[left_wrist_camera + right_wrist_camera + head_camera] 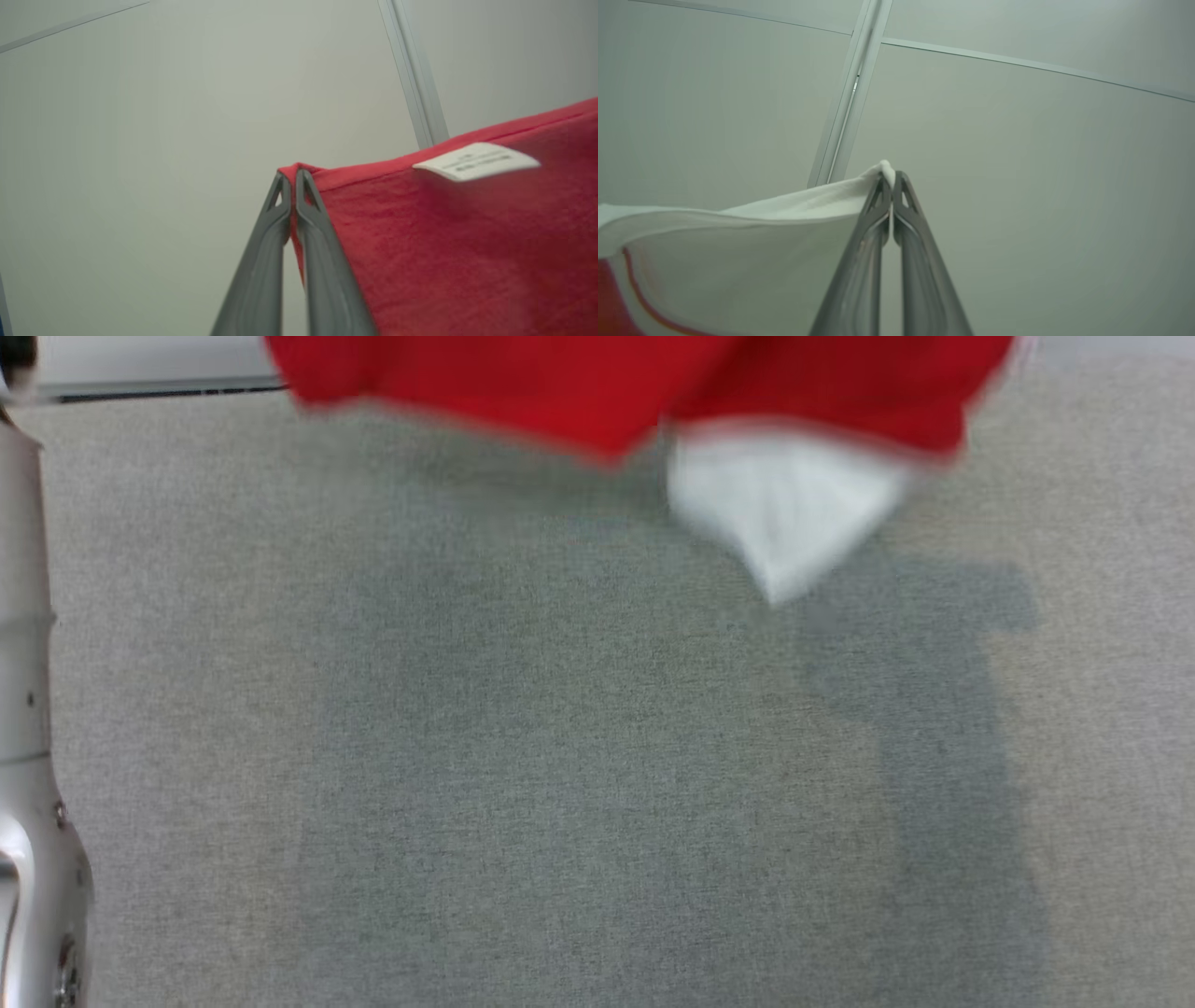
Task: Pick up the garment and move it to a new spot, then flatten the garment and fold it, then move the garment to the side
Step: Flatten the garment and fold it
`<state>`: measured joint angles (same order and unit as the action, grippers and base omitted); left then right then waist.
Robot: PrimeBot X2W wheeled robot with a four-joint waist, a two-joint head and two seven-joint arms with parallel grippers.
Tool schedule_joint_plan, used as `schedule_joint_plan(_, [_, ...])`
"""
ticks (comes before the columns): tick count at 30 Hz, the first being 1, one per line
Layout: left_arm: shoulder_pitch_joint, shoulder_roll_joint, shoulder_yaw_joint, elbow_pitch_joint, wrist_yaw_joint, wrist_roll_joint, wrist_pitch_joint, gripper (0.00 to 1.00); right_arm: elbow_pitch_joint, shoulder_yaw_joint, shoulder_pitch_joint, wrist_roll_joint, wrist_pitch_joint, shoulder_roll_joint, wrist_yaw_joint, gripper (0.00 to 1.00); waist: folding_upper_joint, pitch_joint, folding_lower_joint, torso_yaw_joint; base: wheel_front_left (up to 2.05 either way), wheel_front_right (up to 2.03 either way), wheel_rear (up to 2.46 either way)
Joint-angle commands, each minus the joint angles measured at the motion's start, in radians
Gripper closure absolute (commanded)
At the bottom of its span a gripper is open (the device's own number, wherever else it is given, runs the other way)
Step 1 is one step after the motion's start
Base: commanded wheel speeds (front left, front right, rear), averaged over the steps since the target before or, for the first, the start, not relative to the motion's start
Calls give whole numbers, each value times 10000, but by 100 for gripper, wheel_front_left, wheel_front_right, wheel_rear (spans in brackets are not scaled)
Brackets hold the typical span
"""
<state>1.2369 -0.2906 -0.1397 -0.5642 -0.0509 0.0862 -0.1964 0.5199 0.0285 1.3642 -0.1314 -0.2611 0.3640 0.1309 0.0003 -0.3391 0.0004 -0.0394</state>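
The garment (597, 383) is red with a white part (784, 504) and hangs, blurred, across the top of the head view above the grey table. In the left wrist view my left gripper (293, 176) is shut on a red corner of the garment (467, 242), which spreads to the right with a white label (476, 161) on it. In the right wrist view my right gripper (892, 176) is shut on a white edge of the garment (738, 252), which drapes off to the left with red at the lower left.
The grey fabric table top (560, 756) lies below the hanging garment, with shadows on it. A silver arm segment (28, 756) runs along the left edge of the head view. Both wrist views face pale wall panels with seams (850, 93).
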Motion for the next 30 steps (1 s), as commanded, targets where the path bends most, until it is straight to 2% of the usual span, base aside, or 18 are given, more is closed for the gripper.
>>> schedule_joint_plan(1, [288, 10, 1, -221, 121, -105, -265, 100, -83, -293, 315, 170, -50, -123, -3, 100, -3, -172, -4, 89, 0, 0, 0])
schedule_joint_plan(5, [450, 121, 160, -852, 239, 77, -592, 100, -235, -828, 259, 399, -52, -277, -3, 100, -3, -265, -4, 22, 0, 0, 0])
schedule_joint_plan(10, [-843, 431, 149, -1723, 198, 357, -679, 100, 112, -795, -1203, 30, -47, -222, -4, 100, -3, -289, -4, -22, 0, 0, 0])
schedule_joint_plan(15, [-3042, 1077, 391, -2177, 153, 817, -694, 100, 212, -695, -3762, -1059, -57, -675, -4, 100, -3, -170, -4, -80, 0, 0, 0])
schedule_joint_plan(19, [-5391, 1850, 749, -2243, 101, 1248, -696, 100, -34, -7, -6378, -1901, -58, -959, -3, 100, -3, 88, -4, -105, 0, 0, 0])
schedule_joint_plan(23, [-7196, 2204, 981, -2392, 14, 1554, -697, 100, -342, 654, -8544, -2523, -58, -817, -1, 100, -3, 419, -4, -180, 0, 0, 0])
schedule_joint_plan(27, [-8453, 2302, 1058, -2359, -51, 1520, -692, 100, -647, 744, -10154, -3012, -59, -941, -1, 100, -3, 882, -4, -367, 0, 0, 0])
schedule_joint_plan(30, [-9042, 2345, 1211, -2317, -73, 1619, -686, 100, -677, 636, -10752, -3179, -59, -1060, -1, 100, -3, 1138, -4, -477, 0, 0, 0])
